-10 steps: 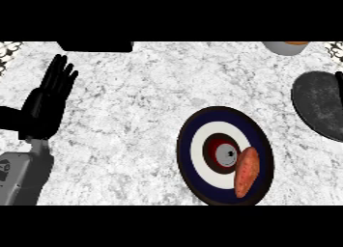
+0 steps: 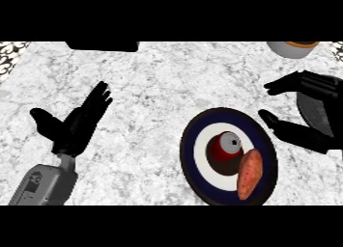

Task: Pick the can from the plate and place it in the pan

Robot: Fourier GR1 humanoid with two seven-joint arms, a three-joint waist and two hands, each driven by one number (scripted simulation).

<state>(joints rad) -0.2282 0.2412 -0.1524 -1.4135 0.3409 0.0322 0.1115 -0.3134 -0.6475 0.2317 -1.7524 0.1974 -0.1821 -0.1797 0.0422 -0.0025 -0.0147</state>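
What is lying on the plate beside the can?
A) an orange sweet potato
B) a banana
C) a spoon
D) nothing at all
A: an orange sweet potato lies on the plate, right beside the can on the side nearer the robot.

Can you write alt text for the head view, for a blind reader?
A red can stands on a ringed plate beside a sweet potato; the open right robot hand hovers by the plate's right edge, the left robot hand rests open at left.
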